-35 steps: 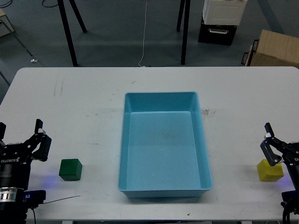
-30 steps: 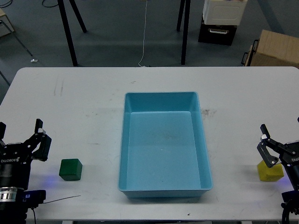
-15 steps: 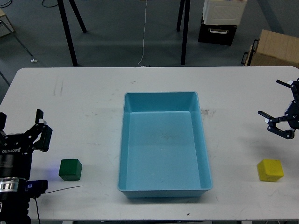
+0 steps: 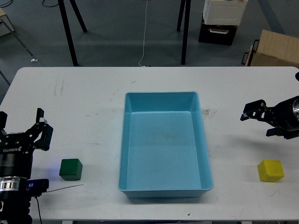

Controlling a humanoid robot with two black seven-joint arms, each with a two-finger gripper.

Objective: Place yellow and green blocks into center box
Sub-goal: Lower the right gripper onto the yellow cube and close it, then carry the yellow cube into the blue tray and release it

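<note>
Hovering with both claws free, we have the two blocks still out on the counter (image 4: 70, 93).

Our left claw (image 4: 23, 133) sits at about 8 o'clock from the blue box (image 4: 163, 189), its fingers spread apart and holding nothing; the green block (image 4: 71, 169) rests on the counter just below and to the right of it, near but not touching. Our right claw (image 4: 254, 112) hangs at roughly 3 o'clock from the box, pointing inward toward it, its fingers parted wide and holding nothing. The yellow block (image 4: 271, 170) lies on the counter at about 4 o'clock from the box, below the right claw and clear of it. The box stands in the middle of the counter with neither block inside.
</note>
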